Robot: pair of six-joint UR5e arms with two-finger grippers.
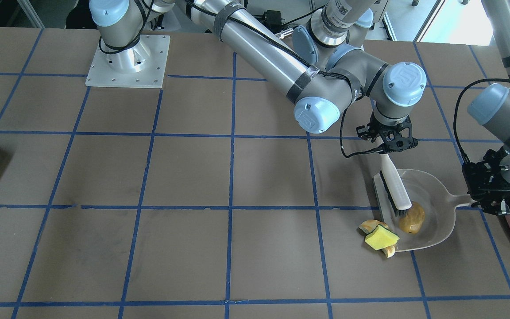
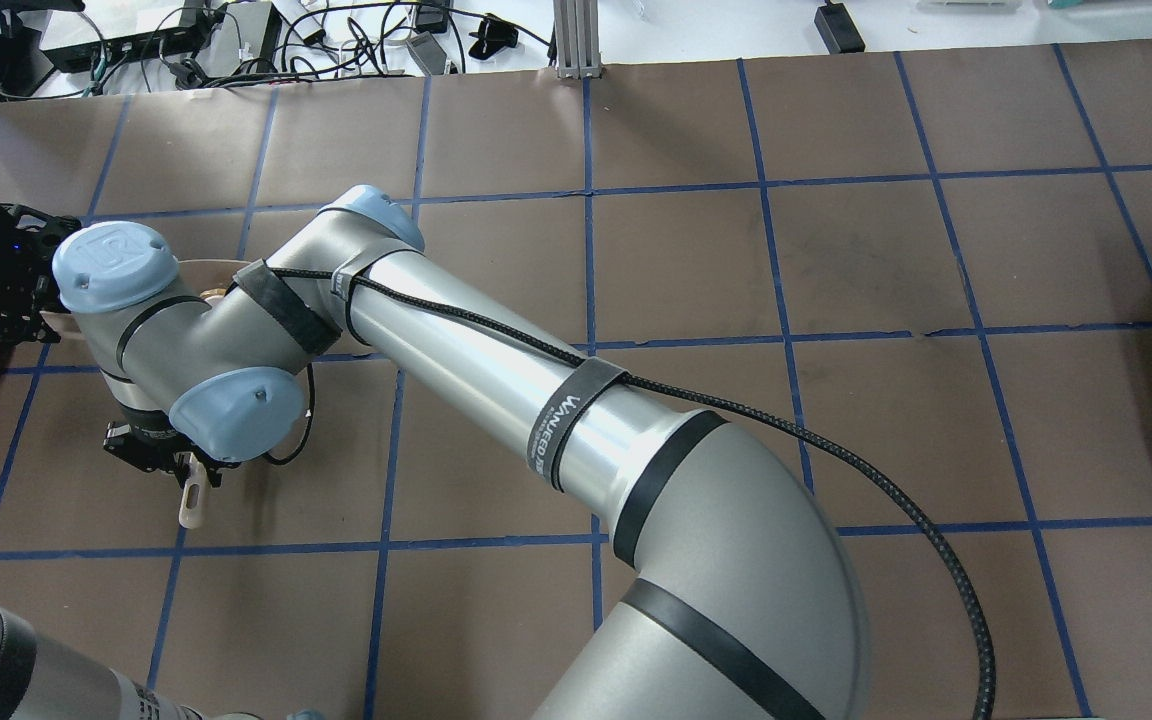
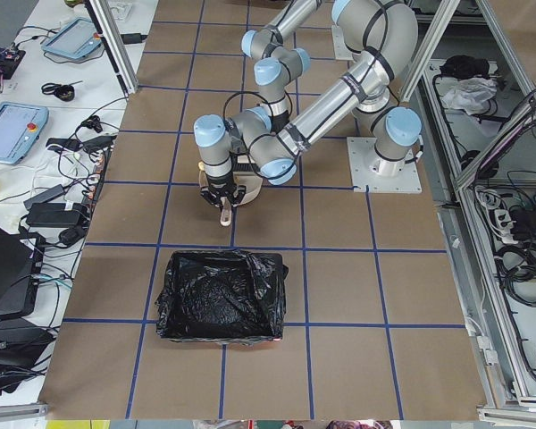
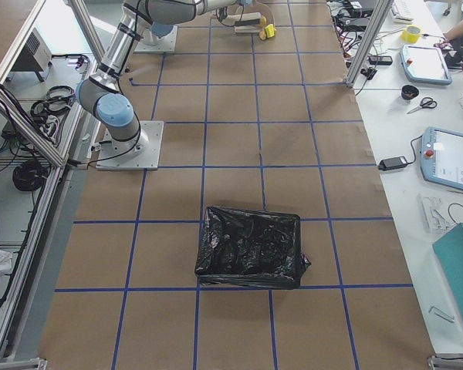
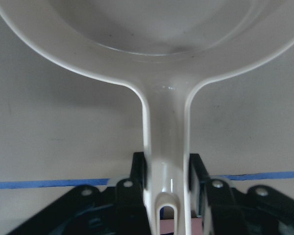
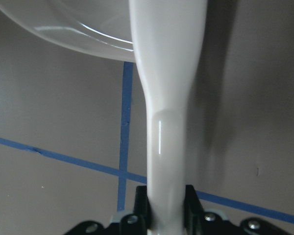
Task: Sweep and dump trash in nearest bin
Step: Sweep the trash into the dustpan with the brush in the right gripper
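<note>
Lower right in the front-facing view, the brush (image 1: pixel 396 188) is clamped by the right gripper (image 1: pixel 386 149) and the dustpan (image 1: pixel 432 199) by the left gripper (image 1: pixel 476 200). The brown lump (image 1: pixel 412 218) is seen in the pan below the right gripper, with the sponge (image 1: pixel 381 238) at its lip.

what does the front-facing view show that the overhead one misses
Only front-facing: the brown lump inside the dustpan, the yellow sponge and pale bits at its lip, and the brush bristles. Only overhead: the brush's handle end poking past the gripper; the right arm hides the pile there. Both: the right gripper shut on the brush and the left gripper by the dustpan's handle.
</note>
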